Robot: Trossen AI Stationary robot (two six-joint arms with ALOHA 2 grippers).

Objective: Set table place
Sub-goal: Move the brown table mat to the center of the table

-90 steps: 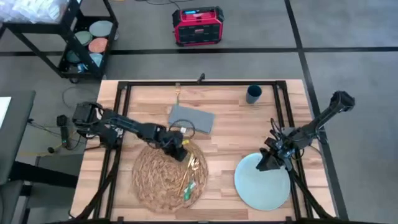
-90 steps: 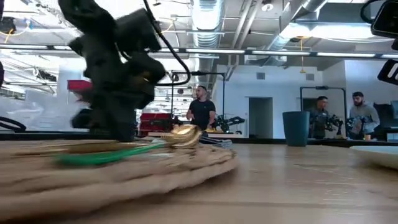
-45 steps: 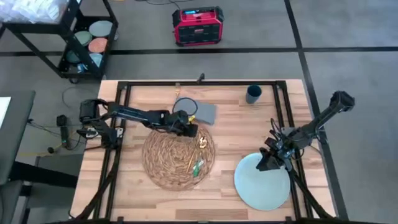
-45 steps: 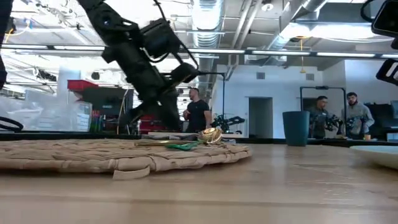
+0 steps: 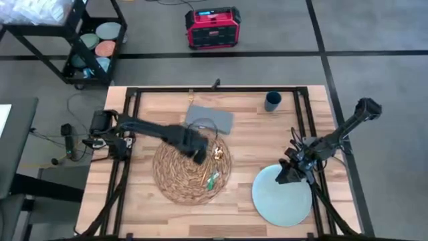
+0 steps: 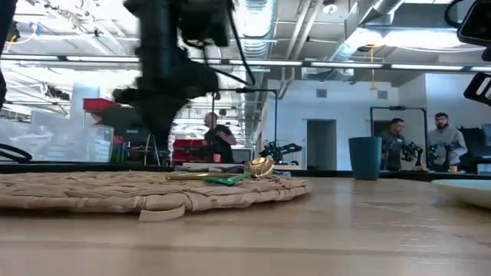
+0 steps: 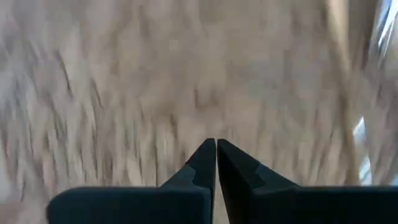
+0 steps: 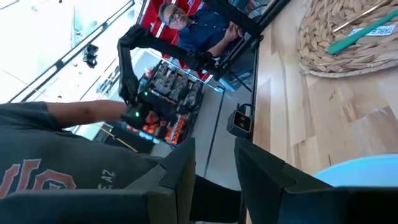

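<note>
The round woven straw placemat (image 5: 192, 171) lies flat at the table (image 5: 247, 144) centre, bearing gold and green-handled cutlery (image 5: 212, 167); the left gripper (image 5: 198, 154) hovers over its middle, fingers pressed together, holding nothing; the grey napkin (image 5: 210, 119) lies just beyond; the right gripper (image 5: 286, 175), slightly parted and empty, rests at the pale blue plate (image 5: 282, 199); the dark cup (image 5: 272, 101) stands at the far side.
</note>
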